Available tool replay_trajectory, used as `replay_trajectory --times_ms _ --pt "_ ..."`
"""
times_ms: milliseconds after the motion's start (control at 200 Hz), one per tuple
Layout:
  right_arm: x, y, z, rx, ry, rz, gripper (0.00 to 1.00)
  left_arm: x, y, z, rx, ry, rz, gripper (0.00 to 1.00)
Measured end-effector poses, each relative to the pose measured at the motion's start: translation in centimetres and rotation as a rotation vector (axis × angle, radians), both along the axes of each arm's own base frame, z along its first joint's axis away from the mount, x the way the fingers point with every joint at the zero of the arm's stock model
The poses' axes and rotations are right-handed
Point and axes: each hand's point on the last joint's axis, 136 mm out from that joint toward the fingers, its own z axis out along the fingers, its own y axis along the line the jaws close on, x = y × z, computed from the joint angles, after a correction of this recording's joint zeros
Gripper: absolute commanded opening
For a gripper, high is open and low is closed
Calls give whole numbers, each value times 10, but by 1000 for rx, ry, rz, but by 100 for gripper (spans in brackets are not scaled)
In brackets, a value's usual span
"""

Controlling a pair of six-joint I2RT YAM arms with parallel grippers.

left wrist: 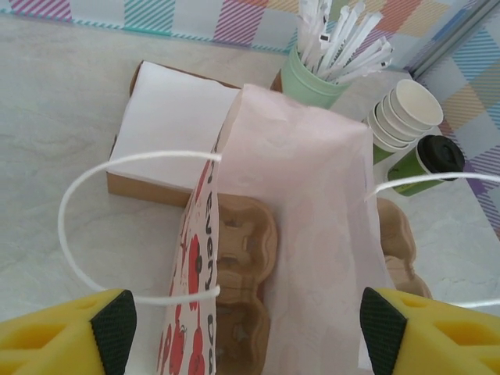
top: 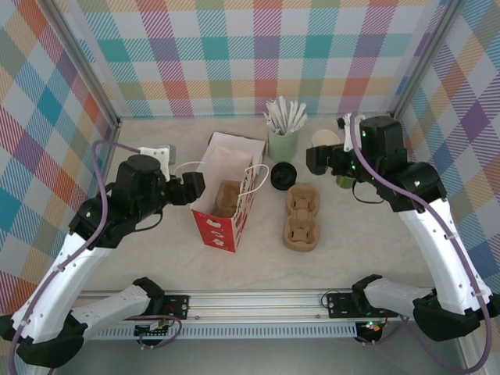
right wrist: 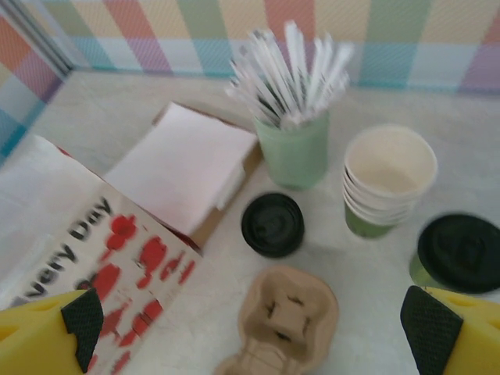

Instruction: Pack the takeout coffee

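The left hand (left wrist: pixel 248 332) stands wide. Its two yellow fingers straddle the open mouth of the one paper bag (left wrist: pixel 297 195) without gripping it, and a white string handle (left wrist: pixel 86 195) loops just beside one finger. One brown pulp cup carrier (left wrist: pixel 242 258) lies inside the bag. The bag's side carries red prints and black lettering, of which "very Day" can be read.

The right hand (right wrist: pixel 256 324) is also spread wide and holds nothing. Near one of its fingers is the takeout coffee (right wrist: pixel 459 254), a single dark-green cup. It stands upright on the table (right wrist: pixel 117 117) with its long axis vertical and its black lid on top.

Just beside it is one stack of about four lidless cups (right wrist: pixel 388 176). Farther out are one mint cup of white sticks (right wrist: pixel 295 148), one loose black lid (right wrist: pixel 272 225), a second carrier (right wrist: pixel 285 320) and one flat brown box topped with white paper (right wrist: pixel 183 164).
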Motion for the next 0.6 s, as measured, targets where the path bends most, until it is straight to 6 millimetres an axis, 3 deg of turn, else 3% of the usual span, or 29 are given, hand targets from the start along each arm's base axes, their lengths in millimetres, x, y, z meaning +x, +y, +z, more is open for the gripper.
replay_trajectory --times_ms 275,600 --pt "-15 -47 -83 -39 218 -134 100 31 3 -5 88 95 19 83" --pt "-31 -72 -141 -44 368 -209 100 61 9 -1 190 128 -61 84"
